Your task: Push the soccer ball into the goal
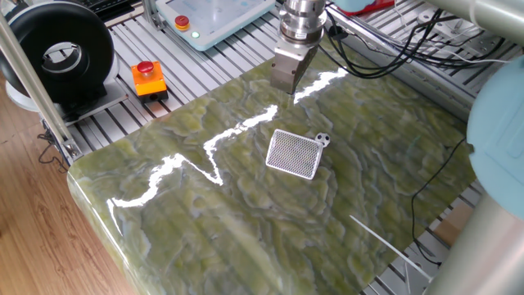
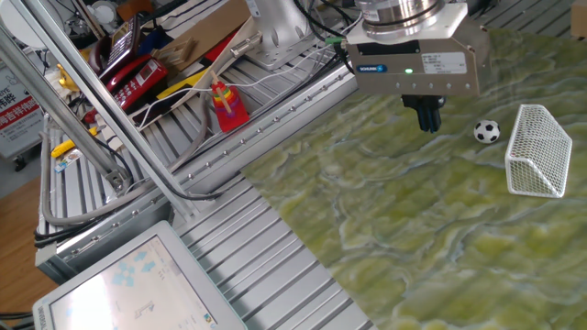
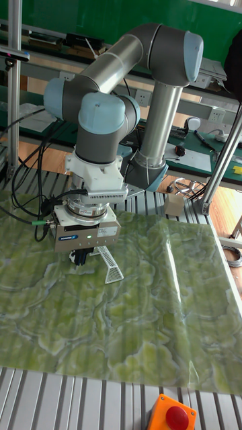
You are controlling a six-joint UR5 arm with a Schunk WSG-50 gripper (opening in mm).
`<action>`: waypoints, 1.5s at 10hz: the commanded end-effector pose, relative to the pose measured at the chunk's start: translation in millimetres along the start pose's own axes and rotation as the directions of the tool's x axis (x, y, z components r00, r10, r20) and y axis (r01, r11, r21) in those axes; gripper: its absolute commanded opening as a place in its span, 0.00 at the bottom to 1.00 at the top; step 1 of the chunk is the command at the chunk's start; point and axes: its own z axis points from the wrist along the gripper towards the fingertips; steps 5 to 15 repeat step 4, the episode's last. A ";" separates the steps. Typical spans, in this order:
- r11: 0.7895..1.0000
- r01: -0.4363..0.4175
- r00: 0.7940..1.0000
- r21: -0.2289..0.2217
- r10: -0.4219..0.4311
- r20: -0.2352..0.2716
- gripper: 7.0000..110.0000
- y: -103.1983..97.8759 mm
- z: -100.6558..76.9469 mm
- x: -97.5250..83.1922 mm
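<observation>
Sitting just beside the small white mesh-faced goal (image 2: pixel 537 151) on the green marbled table (image 1: pixel 246 213), the tiny black-and-white soccer ball (image 2: pixel 487 132) has open tabletop around it. The robot's two-finger gripper (image 2: pixel 428 117) hangs near the ball, fingers pressed together on nothing. An orange box with a red button (image 1: pixel 148 78) sits well off on the slatted frame.

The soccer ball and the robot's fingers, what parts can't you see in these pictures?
- Soccer ball: in the tall fixed view it is partly hidden behind the gripper fingers.
- Fingers: in one fixed view the gripper's body hides them. In the other fixed view they look pressed together and dark.
- Goal: its opening faces away in one fixed view; only the mesh back shows.
</observation>
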 end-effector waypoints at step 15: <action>1.000 -0.007 1.000 -0.007 0.007 0.001 0.00 4.2 -8.6 2.5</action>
